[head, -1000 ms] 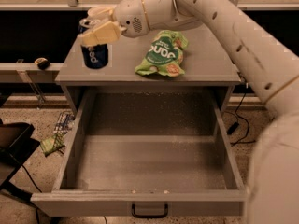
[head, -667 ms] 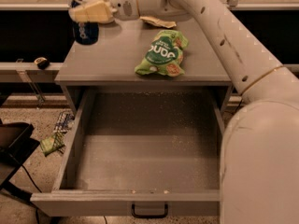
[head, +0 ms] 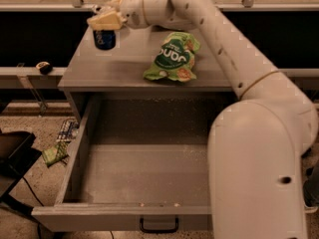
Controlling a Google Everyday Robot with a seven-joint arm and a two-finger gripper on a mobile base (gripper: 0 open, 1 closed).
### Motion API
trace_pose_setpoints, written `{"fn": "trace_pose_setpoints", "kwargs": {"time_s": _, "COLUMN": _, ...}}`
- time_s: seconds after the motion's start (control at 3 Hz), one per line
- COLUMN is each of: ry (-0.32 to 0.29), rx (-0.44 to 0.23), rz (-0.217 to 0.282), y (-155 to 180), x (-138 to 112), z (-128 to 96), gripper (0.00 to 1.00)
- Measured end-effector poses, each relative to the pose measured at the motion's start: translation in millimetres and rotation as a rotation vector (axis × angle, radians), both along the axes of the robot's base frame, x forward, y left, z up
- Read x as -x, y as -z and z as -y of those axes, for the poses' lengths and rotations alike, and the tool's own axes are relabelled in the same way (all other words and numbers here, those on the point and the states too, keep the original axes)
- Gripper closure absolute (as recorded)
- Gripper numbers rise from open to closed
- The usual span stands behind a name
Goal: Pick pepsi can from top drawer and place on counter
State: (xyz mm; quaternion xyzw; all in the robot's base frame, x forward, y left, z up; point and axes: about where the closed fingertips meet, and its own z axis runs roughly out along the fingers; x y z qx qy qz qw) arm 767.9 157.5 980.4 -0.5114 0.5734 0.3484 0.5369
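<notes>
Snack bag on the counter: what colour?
Green snack bag, white lettering, camera view; gripper holding the pepsi can over back-left of the counter.

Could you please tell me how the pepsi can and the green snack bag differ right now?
The pepsi can is dark blue, small and upright; the green snack bag is larger and lies flat. The pepsi can is above the counter's far left corner, held in the gripper; the green snack bag lies further right, uncovered. Both are outside the top drawer.
</notes>
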Motion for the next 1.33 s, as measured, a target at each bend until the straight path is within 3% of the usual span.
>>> {"fn": "trace_pose_setpoints", "kwargs": {"time_s": 0.33, "ry": -0.003, "rx": 0.031, "rz": -0.051, "y": 43, "x": -13, "z": -15, "gripper": 1.0}}
{"fn": "trace_pose_setpoints", "kwargs": {"time_s": 0.67, "ry": -0.018, "rx": 0.046, "rz": -0.108, "y": 76, "x": -18, "z": -29, "gripper": 0.81}}
{"fn": "trace_pose_setpoints", "kwargs": {"time_s": 1.33, "ry": -0.018, "rx": 0.046, "rz": -0.108, "y": 70, "x": -18, "z": -29, "gripper": 0.35}}
